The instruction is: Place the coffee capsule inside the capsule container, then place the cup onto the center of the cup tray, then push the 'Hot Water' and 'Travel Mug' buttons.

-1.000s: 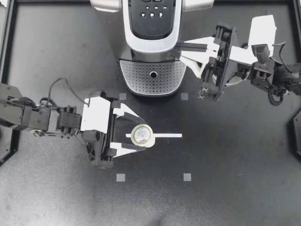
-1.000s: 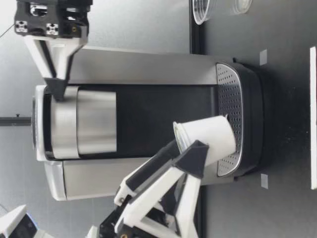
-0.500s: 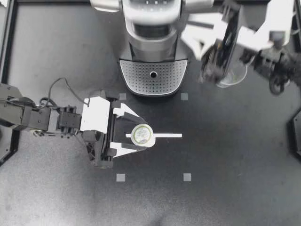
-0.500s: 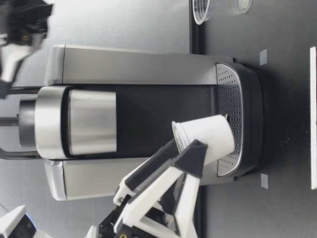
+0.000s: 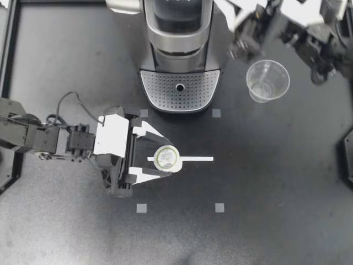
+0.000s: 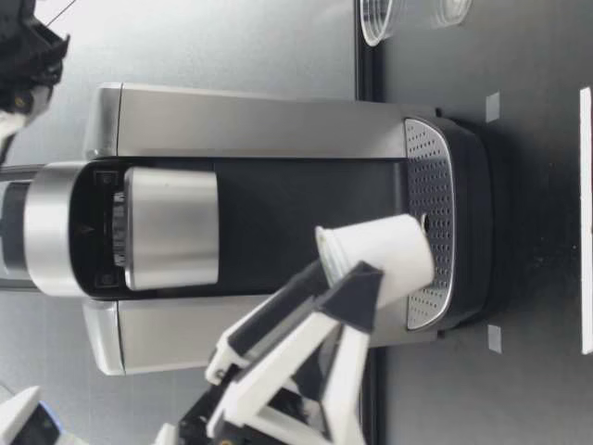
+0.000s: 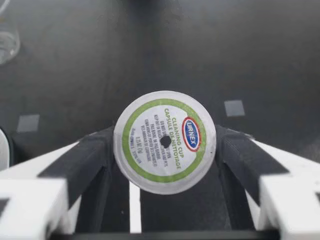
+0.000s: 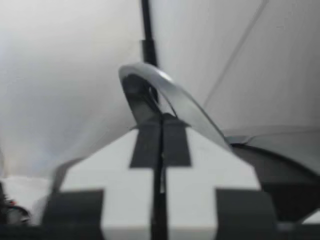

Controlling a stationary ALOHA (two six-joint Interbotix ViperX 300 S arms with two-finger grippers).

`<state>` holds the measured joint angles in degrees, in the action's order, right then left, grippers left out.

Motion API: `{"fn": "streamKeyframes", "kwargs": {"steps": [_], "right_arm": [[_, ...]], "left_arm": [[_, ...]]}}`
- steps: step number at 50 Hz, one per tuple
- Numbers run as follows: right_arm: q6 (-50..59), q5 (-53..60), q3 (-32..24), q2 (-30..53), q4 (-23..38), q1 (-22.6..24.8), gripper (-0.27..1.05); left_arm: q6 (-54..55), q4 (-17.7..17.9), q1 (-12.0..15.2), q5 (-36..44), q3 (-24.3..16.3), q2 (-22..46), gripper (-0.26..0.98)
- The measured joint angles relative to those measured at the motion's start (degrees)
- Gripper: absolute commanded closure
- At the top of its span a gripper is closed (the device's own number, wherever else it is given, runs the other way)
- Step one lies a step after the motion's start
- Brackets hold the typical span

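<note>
My left gripper [image 5: 161, 159] is shut on the white coffee capsule [image 5: 167, 158], holding it above the table in front of the coffee machine [image 5: 177, 33]. The capsule's green-ringed foil lid [image 7: 165, 141] sits between the two dark pads. Seen across the table, the capsule [image 6: 375, 262] hangs tilted beside the drip tray [image 6: 428, 204]. The machine's lid is raised and its capsule container [image 6: 120, 227] stands exposed. My right gripper [image 5: 234, 14] is shut at the machine's back right, its fingertips [image 8: 159, 131] just below the silver lid handle [image 8: 167, 97]. A clear plastic cup [image 5: 268, 81] stands right of the machine.
The perforated cup tray [image 5: 180, 88] lies at the machine's foot with nothing on it. Small grey squares [image 5: 142, 208] and a white strip [image 5: 196, 159] mark the black table. A black frame [image 5: 7, 55] borders the table's left side.
My right gripper has swung up and back with the lid handle, and the machine's lid has opened. The clear cup under that arm is now uncovered. My left arm has barely moved.
</note>
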<state>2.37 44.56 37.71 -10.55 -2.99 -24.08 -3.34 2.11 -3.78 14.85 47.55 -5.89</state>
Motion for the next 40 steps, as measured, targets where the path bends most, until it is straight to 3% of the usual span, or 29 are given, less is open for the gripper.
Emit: {"fn": "streamKeyframes", "kwargs": {"steps": [21, 28, 40], "right_arm": [[0.0, -0.97, -3.43, 1.85, 0.09, -5.01, 0.7], [0.09, -1.32, -3.52, 1.85, 0.18, -6.68, 0.69], [0.18, -1.41, -3.6, 2.02, 0.26, -6.94, 0.69]], "left_arm": [[-16.52, -0.7, 0.09, -15.82, -7.91, -8.09, 0.21], [-23.03, -0.97, 1.58, -20.04, -10.28, -10.37, 0.21], [-32.26, -6.42, 4.83, -21.71, -13.54, -15.47, 0.21]]}}
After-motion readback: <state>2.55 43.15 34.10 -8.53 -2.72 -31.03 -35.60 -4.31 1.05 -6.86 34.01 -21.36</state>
